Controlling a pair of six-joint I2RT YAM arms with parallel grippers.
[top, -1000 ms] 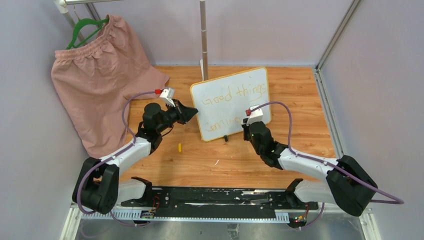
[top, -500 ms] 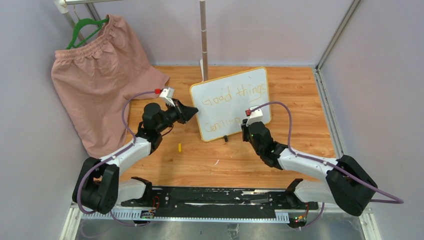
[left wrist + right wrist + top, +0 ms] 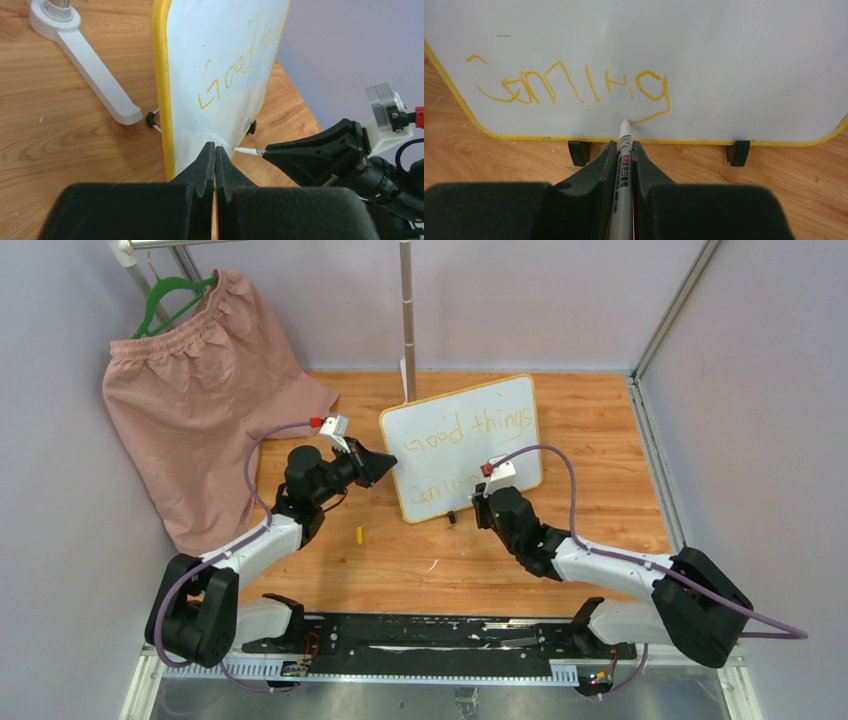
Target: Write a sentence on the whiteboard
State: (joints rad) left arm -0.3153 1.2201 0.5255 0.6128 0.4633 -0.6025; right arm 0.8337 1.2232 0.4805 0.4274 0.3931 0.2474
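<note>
The whiteboard (image 3: 500, 405), white with a yellow-orange frame, stands tilted on two black clip feet (image 3: 738, 152) on the wooden table. The sentence (image 3: 470, 430) reads "Good things" above "Coming" (image 3: 574, 87) in yellow-orange letters. My right gripper (image 3: 624, 145) is shut on a grey marker (image 3: 623, 175); its white tip sits at the tail of the last "g", near the board's lower edge. My left gripper (image 3: 215, 146) is shut and empty, its tips in the air near the board's left edge (image 3: 160, 100). The right gripper (image 3: 320, 155) and marker tip (image 3: 245, 150) also show in the left wrist view.
A pink garment (image 3: 200, 410) hangs from a green hanger (image 3: 170, 295) at the back left. A white stand's pole (image 3: 407, 320) rises behind the board, its foot (image 3: 95, 70) on the table. A small yellow cap (image 3: 359, 534) lies in front of the left arm.
My right gripper has slid a little left and down along the board's lower part with the marker. The left arm has not moved.
</note>
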